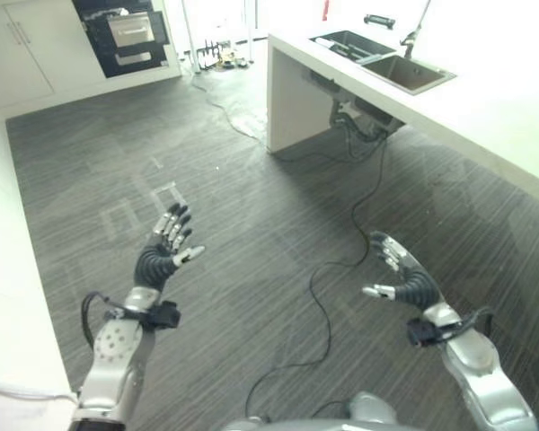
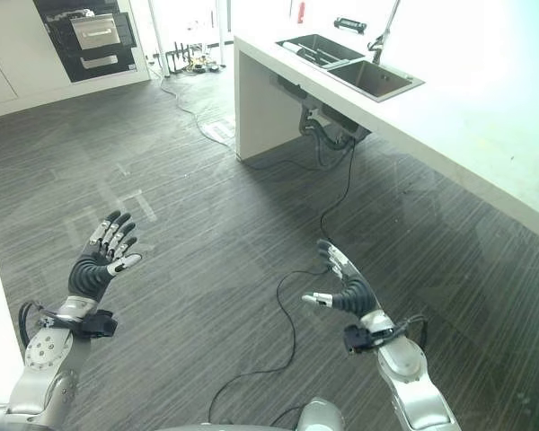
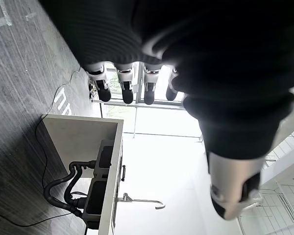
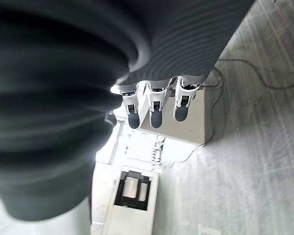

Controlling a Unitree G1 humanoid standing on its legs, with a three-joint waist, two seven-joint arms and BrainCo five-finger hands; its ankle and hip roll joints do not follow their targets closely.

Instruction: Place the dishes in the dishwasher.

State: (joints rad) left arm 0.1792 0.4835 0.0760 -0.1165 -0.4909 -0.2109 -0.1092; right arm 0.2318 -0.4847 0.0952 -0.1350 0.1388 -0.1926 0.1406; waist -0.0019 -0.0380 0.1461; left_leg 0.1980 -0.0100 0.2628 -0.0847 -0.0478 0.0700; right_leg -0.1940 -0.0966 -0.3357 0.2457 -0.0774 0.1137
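Grey plank floor (image 1: pixel 251 224), white counter (image 1: pixel 485 108) w/ double sink (image 1: pixel 386 58) ahead-right. Dishes apparently in far sink basin, too small to identify. L hand (image 1: pixel 162 251), R hand (image 1: pixel 400 274): fingers spread, empty. Dishes likely rigid, fragile, slippery if wet; grip by rim.

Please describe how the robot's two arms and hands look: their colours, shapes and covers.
Both arms are silver-grey, rounded metal shells. The left hand and right hand each wear a dark ribbed cover over the palm and thumb base. Their fingers are silver with dark tips. A black band sits at each wrist.
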